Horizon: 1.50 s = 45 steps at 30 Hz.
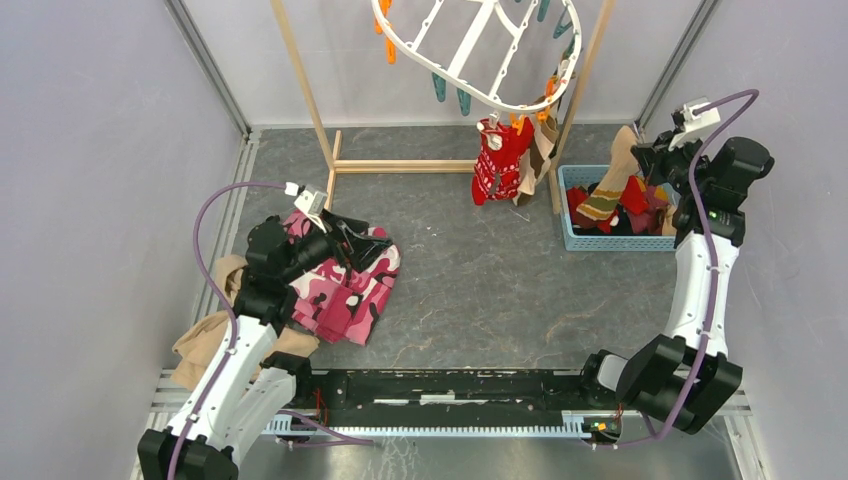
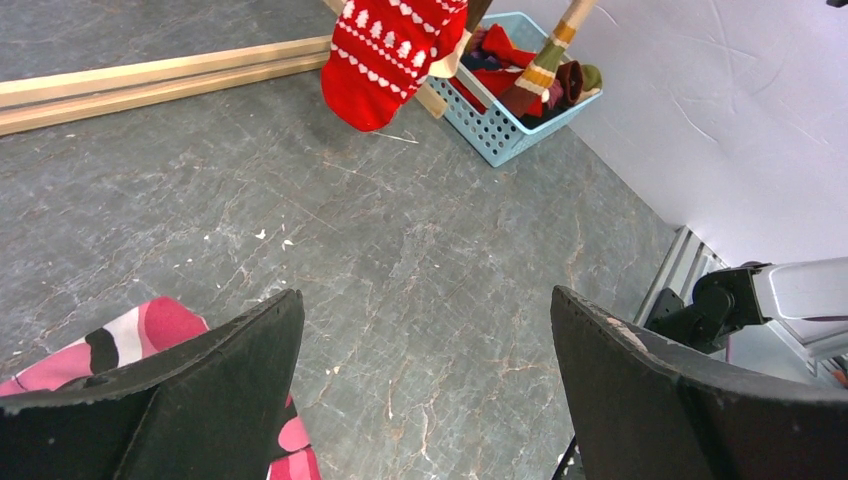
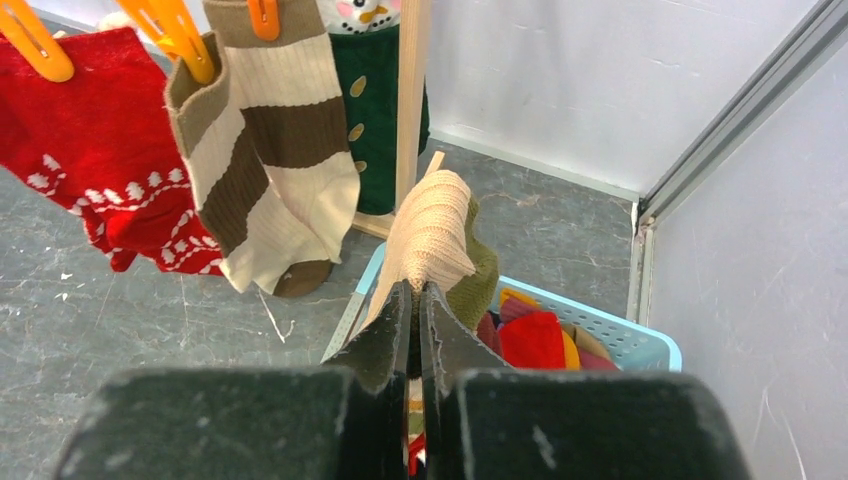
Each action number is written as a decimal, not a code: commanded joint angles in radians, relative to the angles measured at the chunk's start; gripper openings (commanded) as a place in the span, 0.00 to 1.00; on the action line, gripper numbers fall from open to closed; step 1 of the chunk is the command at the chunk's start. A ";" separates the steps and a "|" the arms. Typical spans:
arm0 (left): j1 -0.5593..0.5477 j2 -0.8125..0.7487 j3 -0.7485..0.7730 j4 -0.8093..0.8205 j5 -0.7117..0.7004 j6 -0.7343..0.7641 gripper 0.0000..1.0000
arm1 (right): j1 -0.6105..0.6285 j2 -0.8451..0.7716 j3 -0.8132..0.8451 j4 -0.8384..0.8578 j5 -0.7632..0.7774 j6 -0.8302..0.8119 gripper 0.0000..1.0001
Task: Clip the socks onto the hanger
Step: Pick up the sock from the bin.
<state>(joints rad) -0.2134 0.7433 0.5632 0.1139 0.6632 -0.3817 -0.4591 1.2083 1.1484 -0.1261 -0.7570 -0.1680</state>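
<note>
- Two sets of fingers: left fingers (image 1: 352,233) spread wide, empty, over pink cloth (image 1: 350,290).
- Right fingers (image 3: 415,300) clamped on a tan sock (image 3: 432,228) above the basket (image 1: 610,243); its long axis runs down from the tips, toward the basket.
- At least three socks (image 3: 270,170) clipped; many left in basket.

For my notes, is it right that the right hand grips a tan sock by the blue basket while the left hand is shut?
The left hand is open, not shut, as the left wrist view shows; the rest holds.
</note>
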 commanded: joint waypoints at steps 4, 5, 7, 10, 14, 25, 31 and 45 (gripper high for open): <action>0.005 -0.006 -0.044 0.198 0.144 -0.125 0.97 | -0.001 -0.101 0.122 -0.074 -0.065 -0.098 0.03; 0.005 -0.007 -0.053 0.231 0.164 -0.153 0.97 | -0.001 -0.108 0.136 -0.099 -0.089 -0.105 0.02; 0.000 -0.006 -0.073 0.331 0.203 -0.204 0.98 | -0.001 -0.119 0.157 -0.142 -0.147 -0.111 0.00; -0.045 -0.015 -0.102 0.428 0.193 -0.249 0.97 | 0.001 -0.140 0.160 -0.193 -0.228 -0.116 0.00; -0.299 -0.013 -0.076 0.354 -0.004 -0.137 0.96 | 0.038 -0.171 0.139 -0.291 -0.360 -0.173 0.00; -0.883 0.275 -0.131 0.562 -0.579 0.303 0.93 | 0.453 -0.261 -0.122 -0.249 -0.371 -0.124 0.00; -0.995 0.458 -0.095 0.710 -0.805 0.313 0.93 | 0.573 -0.270 -0.245 -0.034 -0.358 0.056 0.00; -1.037 0.871 0.108 0.791 -1.158 0.348 0.73 | 0.598 -0.245 -0.317 0.118 -0.366 0.211 0.00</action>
<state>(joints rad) -1.2453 1.5394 0.5770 0.7883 -0.3729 -0.1070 0.1314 0.9634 0.8349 -0.0795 -1.1168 -0.0029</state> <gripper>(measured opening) 0.760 0.043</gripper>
